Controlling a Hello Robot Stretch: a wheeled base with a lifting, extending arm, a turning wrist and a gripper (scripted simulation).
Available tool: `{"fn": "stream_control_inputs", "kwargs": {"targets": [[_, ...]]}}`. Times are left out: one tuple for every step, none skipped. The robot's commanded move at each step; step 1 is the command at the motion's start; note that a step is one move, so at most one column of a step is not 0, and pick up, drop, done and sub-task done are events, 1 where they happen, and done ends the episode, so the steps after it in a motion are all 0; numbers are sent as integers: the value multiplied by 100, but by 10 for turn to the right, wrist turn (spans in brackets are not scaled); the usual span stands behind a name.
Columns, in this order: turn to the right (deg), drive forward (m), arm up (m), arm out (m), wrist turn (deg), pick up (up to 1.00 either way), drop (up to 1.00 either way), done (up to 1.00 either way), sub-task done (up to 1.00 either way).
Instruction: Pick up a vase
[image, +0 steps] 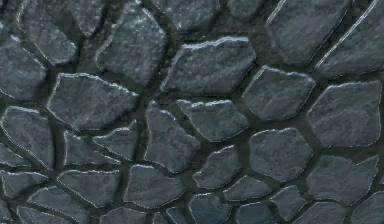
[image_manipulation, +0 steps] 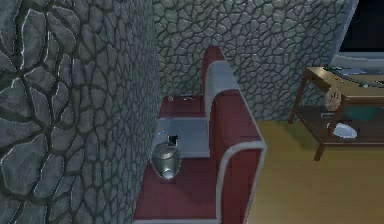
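Silvery vase (image_manipulation: 167, 160) stands upright on a red sofa (image_manipulation: 192, 190), tucked against a stone wall (image_manipulation: 70, 100); the pincer's state cannot be told.

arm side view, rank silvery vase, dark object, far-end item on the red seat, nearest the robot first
1. silvery vase, near end of the red seat
2. dark object, just behind it
3. far-end item, by the stone wall

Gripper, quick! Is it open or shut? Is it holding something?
Gripper: cannot be told.
A round grey vessel stands on the red sofa, beside the stone wall.
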Motion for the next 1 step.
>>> {"fn": "stream_control_inputs", "kwargs": {"targets": [[0,0,50,0,0,0,0,0,0]]}}
